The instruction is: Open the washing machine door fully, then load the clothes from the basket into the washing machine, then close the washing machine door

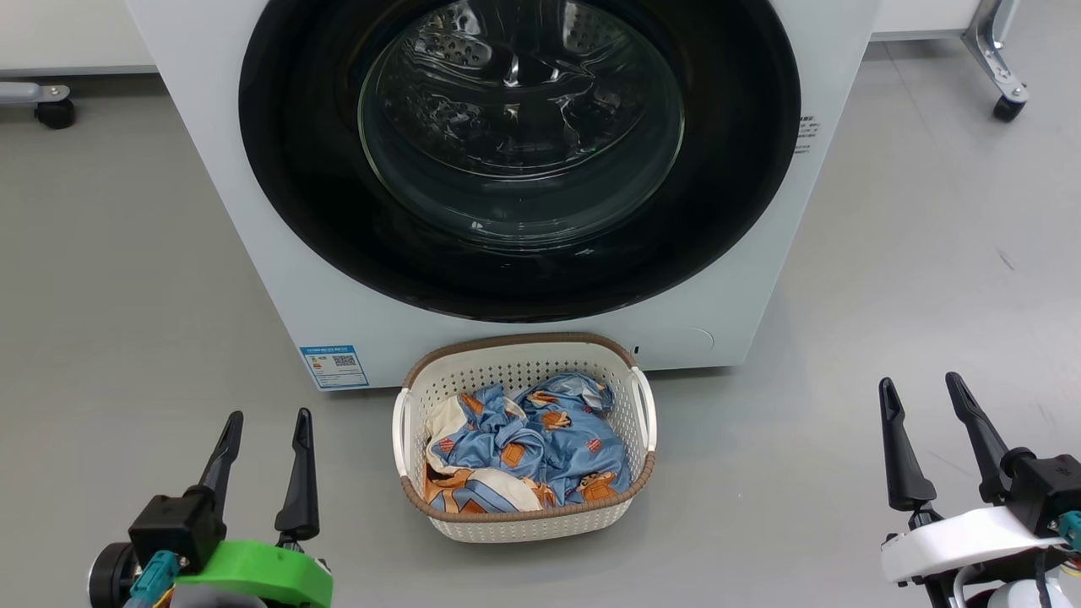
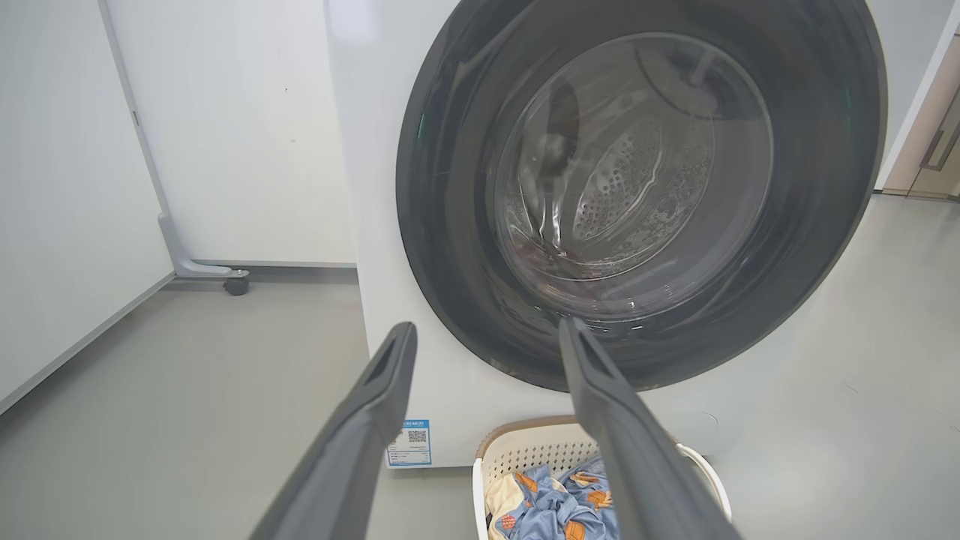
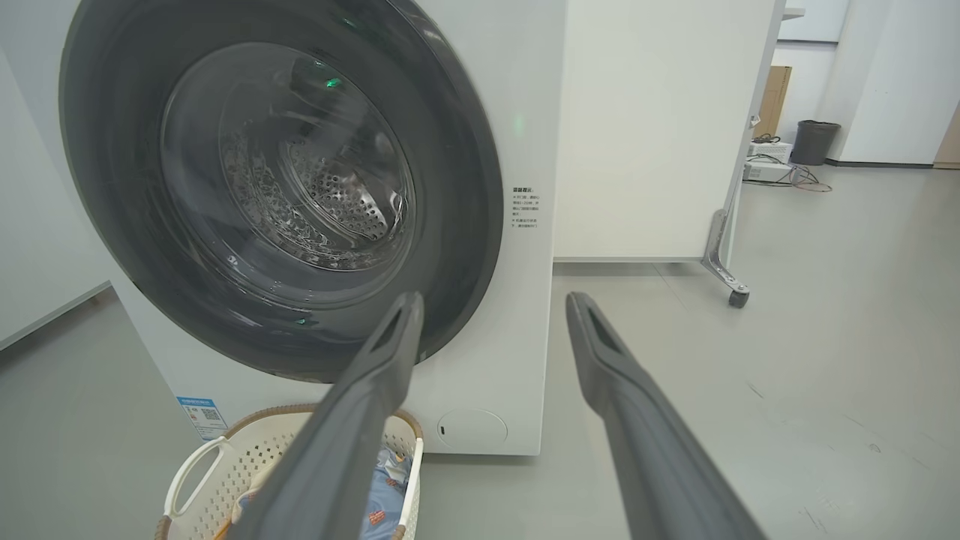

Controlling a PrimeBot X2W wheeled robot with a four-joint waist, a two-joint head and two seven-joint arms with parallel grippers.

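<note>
Right now, both grippers are hanging at the bottom of the head view, well apart from everything. The left gripper (image 1: 268,414) is sitting at the lower left with its jaws spread and nothing between them. The right gripper (image 1: 919,379) is sitting at the lower right, likewise spread and empty, its tips reaching a little higher up the frame.

Between them, at lower centre, the basket (image 1: 524,339) is standing on the floor (image 1: 127,295), just in front of the machine's base. The clothes (image 1: 540,439) are lying bunched inside it, below the rim. Behind the basket the machine (image 1: 253,279) is filling the upper centre, with a blue sticker (image 1: 334,366) showing at its lower left corner. The door (image 1: 296,169) is lying flush against the front, so it is shut, and opening it looks like the step in hand.

The coming move is turning on where that door lies from each gripper: up-right of the left one and up-left of the right one. Being round, it is offering no long axis to line up with. What matters is which edge swings free, and no handle or hinge is showing clearly. In the right wrist view the door's right edge is showing beyond and between the fingers (image 3: 360,420), with small print (image 3: 525,210) beside it. I judge the left arm a shade nearer, though not by much.

Farther back, white panels (image 3: 645,127) on castors (image 1: 1007,108) are standing at either side.
</note>
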